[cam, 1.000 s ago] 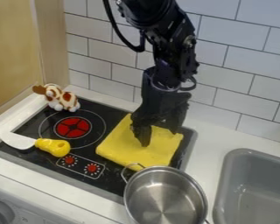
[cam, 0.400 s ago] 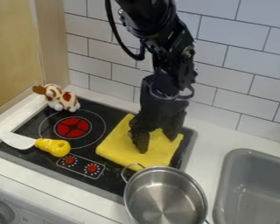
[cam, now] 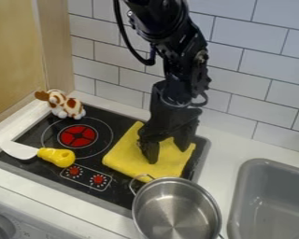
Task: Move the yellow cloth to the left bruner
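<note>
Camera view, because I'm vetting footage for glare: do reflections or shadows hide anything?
In the camera view, pale reflections streak the metal pot's inside but leave its rim readable; the yellow cloth is clearly lit; the black claw is dark, its surface detail partly lost.

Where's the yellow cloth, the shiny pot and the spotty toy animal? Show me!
Yellow cloth [cam: 122, 156]: camera view, on its flat left part.
Shiny pot [cam: 175, 212]: camera view, on its inside bottom.
Spotty toy animal [cam: 71, 106]: camera view, on its body.
</note>
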### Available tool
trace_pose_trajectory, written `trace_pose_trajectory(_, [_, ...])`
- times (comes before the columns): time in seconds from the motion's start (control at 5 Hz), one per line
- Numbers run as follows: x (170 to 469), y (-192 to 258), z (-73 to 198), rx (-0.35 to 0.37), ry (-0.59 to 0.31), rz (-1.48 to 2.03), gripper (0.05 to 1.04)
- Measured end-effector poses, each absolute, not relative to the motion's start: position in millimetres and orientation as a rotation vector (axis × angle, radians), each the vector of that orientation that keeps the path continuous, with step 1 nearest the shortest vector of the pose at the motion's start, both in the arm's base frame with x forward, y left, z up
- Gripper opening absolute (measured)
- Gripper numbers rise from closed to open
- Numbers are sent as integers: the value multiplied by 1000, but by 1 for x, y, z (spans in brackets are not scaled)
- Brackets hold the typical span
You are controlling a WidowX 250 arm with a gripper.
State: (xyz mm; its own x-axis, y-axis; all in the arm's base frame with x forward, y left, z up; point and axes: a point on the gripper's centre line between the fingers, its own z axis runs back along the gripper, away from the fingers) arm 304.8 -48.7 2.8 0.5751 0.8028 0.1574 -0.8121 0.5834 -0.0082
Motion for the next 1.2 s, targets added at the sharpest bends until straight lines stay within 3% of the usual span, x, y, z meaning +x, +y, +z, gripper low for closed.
trace_pose_trajectory(1.2, [324, 23, 5, 84, -153, 1054, 999])
